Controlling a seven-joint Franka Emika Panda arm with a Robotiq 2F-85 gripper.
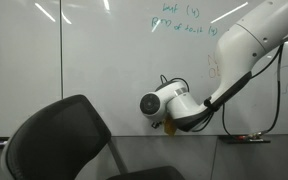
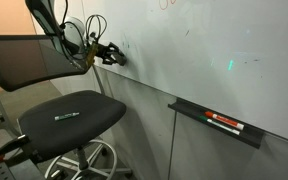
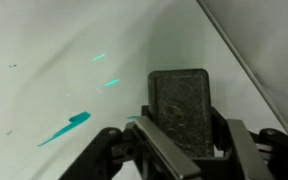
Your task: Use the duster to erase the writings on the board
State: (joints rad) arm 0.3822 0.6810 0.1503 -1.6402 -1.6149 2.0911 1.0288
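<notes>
Tray [image 2: 189,108] fixed below the board [image 2: 204,50]: holds markers [image 2: 224,124] lying lengthwise along it, one with a red section. Duster [image 3: 180,100]: dark grey block, held in the pincer [image 3: 181,138], whose jaws are clamped on its two long sides at the end nearer the camera. Most of the block projects to one side of the fingertips. Long axis runs across the pincer's pointing direction, broad face towards the board. In both exterior views the held duster sits low against the board face, well apart from the tray; actual contact cannot be confirmed. Green strokes [image 3: 64,128] lie just beside the duster. More green writing [image 1: 179,22] is high on the board, well above it.
</notes>
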